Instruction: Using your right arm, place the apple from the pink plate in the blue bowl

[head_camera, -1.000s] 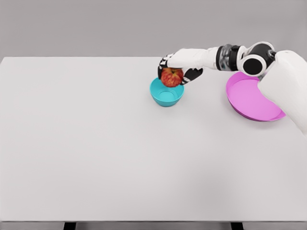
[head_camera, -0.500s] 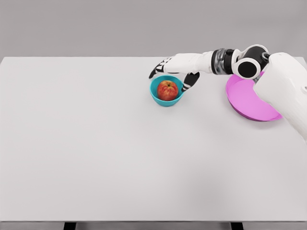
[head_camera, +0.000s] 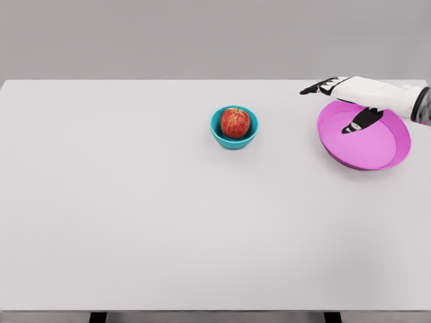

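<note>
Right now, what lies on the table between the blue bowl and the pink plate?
Nothing: the head view shows only bare white table between the blue bowl and the pink plate.

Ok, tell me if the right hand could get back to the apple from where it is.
Probably yes. The right hand is open over the pink plate, and only bare table lies between it and the apple, which sits exposed in the blue bowl.

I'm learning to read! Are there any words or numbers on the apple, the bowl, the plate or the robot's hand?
There are none to read. The apple, the blue bowl, the pink plate, the right hand and the white table all show plain surfaces with no letters, numbers or signs.
</note>
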